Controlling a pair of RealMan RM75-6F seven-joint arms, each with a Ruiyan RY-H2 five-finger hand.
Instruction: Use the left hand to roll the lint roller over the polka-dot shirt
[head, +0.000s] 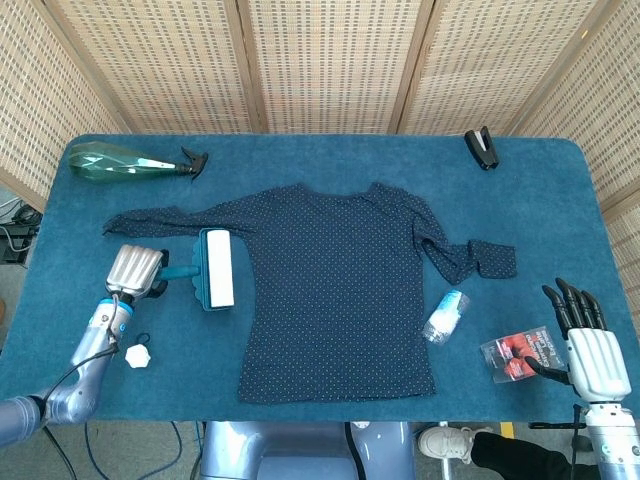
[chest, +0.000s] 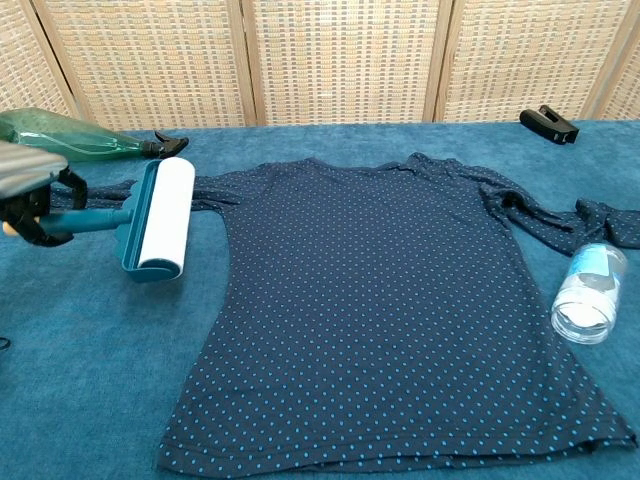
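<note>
The navy polka-dot shirt lies flat in the middle of the blue table, sleeves spread to both sides. My left hand grips the teal handle of the lint roller. Its white roll is raised over the bare table just in front of the shirt's left sleeve, just left of the body of the shirt. My right hand is held open above the table's front right corner, fingers straight and holding nothing.
A green spray bottle lies at the back left. A clear plastic bottle lies by the shirt's right hem. A red packet sits near my right hand. A black clip is at the back; a small white cap lies front left.
</note>
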